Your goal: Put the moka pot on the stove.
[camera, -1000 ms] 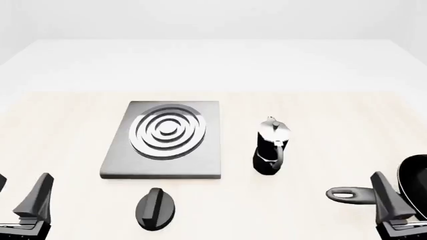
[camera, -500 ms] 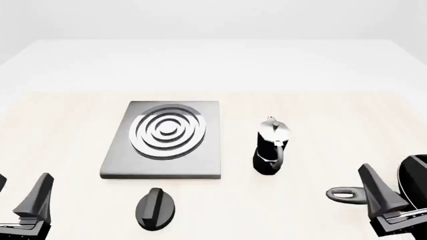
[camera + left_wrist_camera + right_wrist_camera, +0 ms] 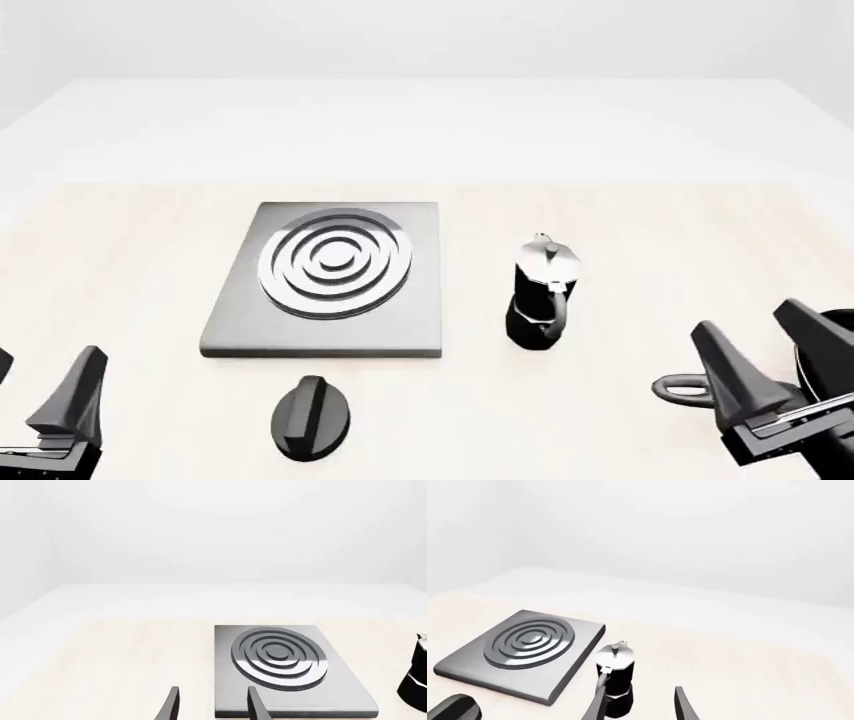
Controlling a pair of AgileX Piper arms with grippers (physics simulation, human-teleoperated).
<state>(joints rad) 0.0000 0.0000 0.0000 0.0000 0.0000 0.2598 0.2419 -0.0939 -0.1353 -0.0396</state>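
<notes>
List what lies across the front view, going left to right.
Left claw → knob → stove → moka pot → right claw, with the pan's handle showing just to its left.

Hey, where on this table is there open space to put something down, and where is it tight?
Bare wood lies left of the stove, beyond it, and past the moka pot toward the far right. Tight spots: the strip between stove and pot, the knob in front, and the pan handle by the right gripper.
</notes>
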